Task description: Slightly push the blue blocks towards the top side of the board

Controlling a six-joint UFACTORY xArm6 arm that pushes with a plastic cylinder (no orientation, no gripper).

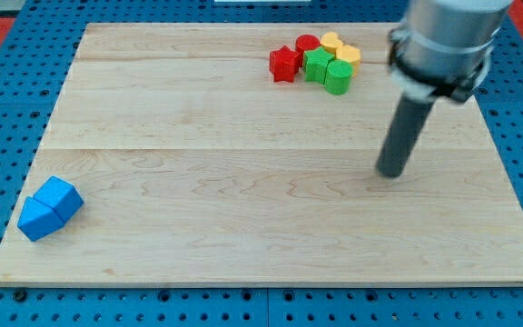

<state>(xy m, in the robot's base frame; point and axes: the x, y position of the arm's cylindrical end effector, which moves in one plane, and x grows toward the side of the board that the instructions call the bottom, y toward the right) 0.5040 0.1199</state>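
Two blue blocks lie touching at the board's lower left: a blue cube-like block (60, 197) and a blue angular block (37, 219) just below and left of it, near the board's left edge. My tip (391, 172) rests on the board at the view's right, far to the right of the blue blocks and slightly above their level. The dark rod rises from it up to the grey arm body at the top right.
A cluster sits near the top edge: a red star-shaped block (285, 64), a red round block (308, 43), two green blocks (317, 64) (337, 77) and two yellow blocks (332, 41) (348, 54). The wooden board (243, 182) lies on a blue perforated table.
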